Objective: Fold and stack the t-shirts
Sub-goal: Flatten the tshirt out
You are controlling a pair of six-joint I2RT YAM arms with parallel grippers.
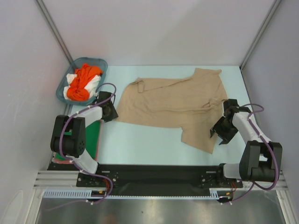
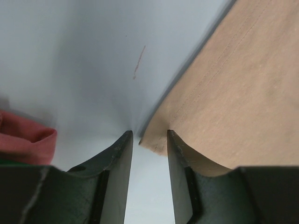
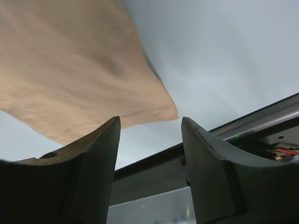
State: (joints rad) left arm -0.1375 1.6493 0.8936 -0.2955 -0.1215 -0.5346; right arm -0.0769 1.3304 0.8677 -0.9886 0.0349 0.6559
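The left arm covers much of a flat pile at the near left of the table [image 1: 140,140]. A dark green t-shirt [image 1: 93,133] shows on top, and only a strip of a reddish t-shirt [image 2: 25,140] shows at the edge, so how they are folded cannot be made out. The left wrist view cuts the reddish cloth off at its left border.

A teal basket [image 1: 60,91] stands at the far left, and in it an orange t-shirt [image 1: 81,81] is bunched over a white t-shirt [image 1: 71,78] — whether anything lies beneath them cannot be seen.

The tan-beige t-shirt [image 1: 173,102] lies spread across the middle of the table, rumpled, with one part reaching toward the near right.

The left gripper [image 2: 149,135] sits low at the shirt's near left corner. Its claw is released: bare table shows between the fingers, and the hem corner lies just ahead of one fingertip.

The right gripper [image 3: 149,123] is at the shirt's near right corner, fingers spread wide and grasping nothing — the cloth's corner lies just beyond them.
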